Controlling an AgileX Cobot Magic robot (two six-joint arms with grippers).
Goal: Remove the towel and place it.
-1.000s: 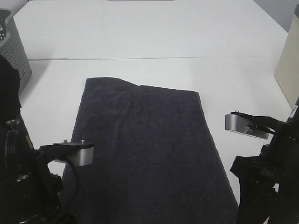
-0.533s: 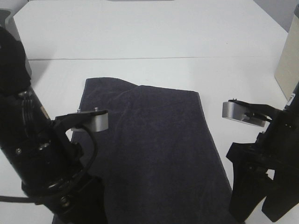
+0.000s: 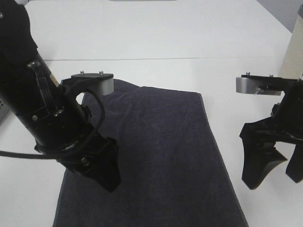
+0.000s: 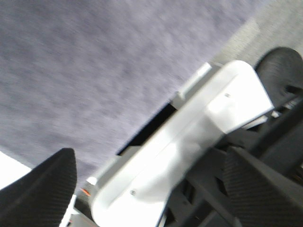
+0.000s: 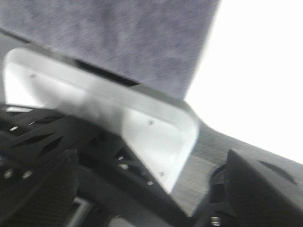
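White tabletop [image 3: 165, 33], large dark navy terry towel [image 3: 161, 142] flat mid-table, not yet lifted. My left gripper [image 3: 106, 172] hovers over its left edge, my right gripper [image 3: 274, 172] beside its right, both spread wide. I'm on the approach; next, I reckon, drop and pinch the edges.

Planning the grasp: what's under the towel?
The white table shows on the sides of the towel that are in view; the towel lies spread out on it. Anything beneath the cloth itself is covered and cannot be seen.

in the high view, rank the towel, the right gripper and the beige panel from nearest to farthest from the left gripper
1. towel: directly beneath the left gripper, which hangs over its left part.
2. right gripper: across the towel, beyond its right edge.
3. beige panel: at the far right edge, farther back.
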